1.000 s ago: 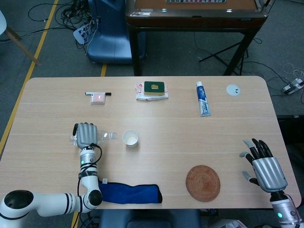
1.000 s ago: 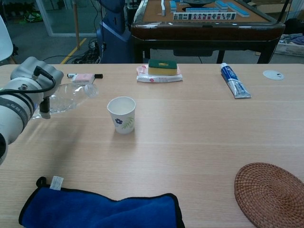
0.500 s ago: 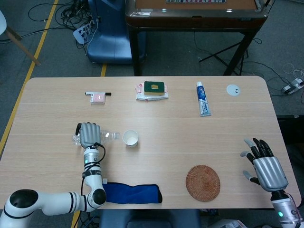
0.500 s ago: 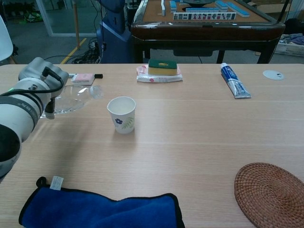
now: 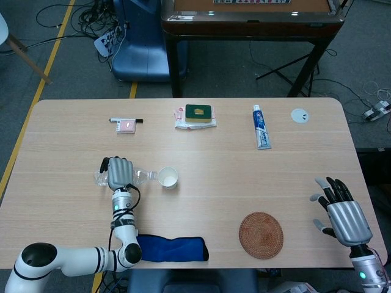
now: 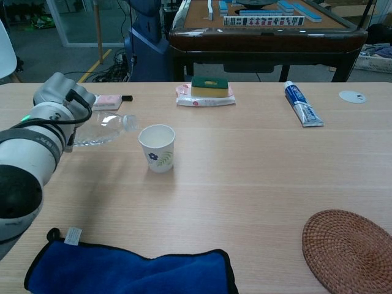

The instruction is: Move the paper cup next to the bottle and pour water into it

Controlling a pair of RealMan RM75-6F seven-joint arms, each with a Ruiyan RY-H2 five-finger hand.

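My right hand (image 5: 341,213) hovers over the near table edge, fingers spread, holding nothing. A round woven rattan coaster (image 5: 261,235) lies to its left. A blue folded cloth (image 5: 171,248) lies nearer me than my left hand (image 5: 120,173), which grasps the clear plastic water bottle (image 6: 104,130), tipped on its side, neck pointing at the white floral paper cup (image 6: 157,147). The cup stands upright just right of that hand, near the bottle's mouth.

Clear plastic bottle (image 6: 104,129), paper cup (image 6: 157,147), matt wood table (image 6: 257,177), woven coaster (image 6: 348,250).
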